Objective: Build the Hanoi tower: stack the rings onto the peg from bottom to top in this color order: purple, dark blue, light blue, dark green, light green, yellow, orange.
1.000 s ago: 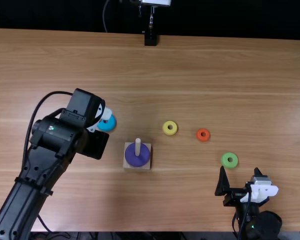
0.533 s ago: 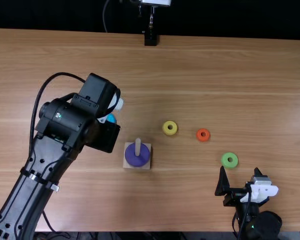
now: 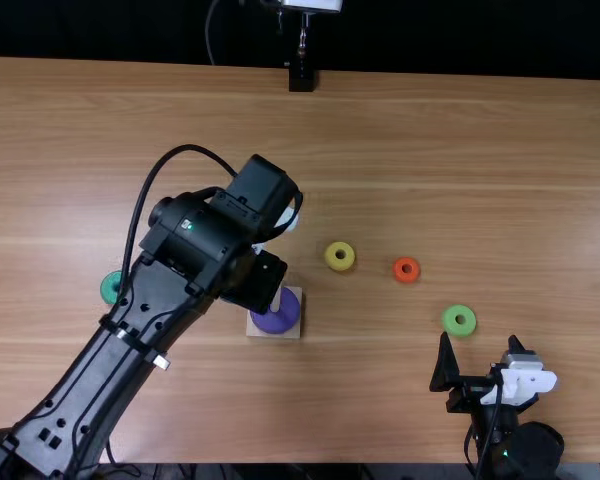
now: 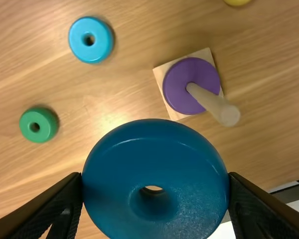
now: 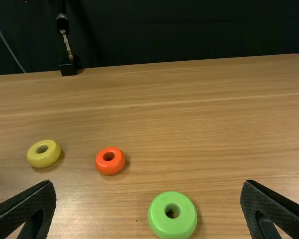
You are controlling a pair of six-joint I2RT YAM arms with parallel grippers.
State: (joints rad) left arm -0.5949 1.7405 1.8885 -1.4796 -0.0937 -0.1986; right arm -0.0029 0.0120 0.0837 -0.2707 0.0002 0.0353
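Observation:
In the top view my left gripper (image 3: 255, 280) is beside the peg's upper left, over the wooden base (image 3: 273, 330) that bears the purple ring (image 3: 278, 314). The left wrist view has my left gripper (image 4: 156, 175) shut on the dark blue ring (image 4: 154, 172), held above the table; the peg (image 4: 214, 104) rises through the purple ring (image 4: 191, 85). Light blue (image 4: 90, 40) and dark green (image 4: 38, 124) rings lie on the table. My right gripper (image 3: 480, 350) stands open near the front edge; in its wrist view the gripper (image 5: 148, 185) has nothing between its fingers.
Yellow (image 3: 340, 256), orange (image 3: 406, 269) and light green (image 3: 459, 320) rings lie right of the base. A black stand (image 3: 301, 76) is at the table's far edge. The left arm crosses the table's left part.
The left arm has swung right in the top view, toward the peg base, so the dark green ring shows and the light blue one is covered there. My right gripper has stayed still.

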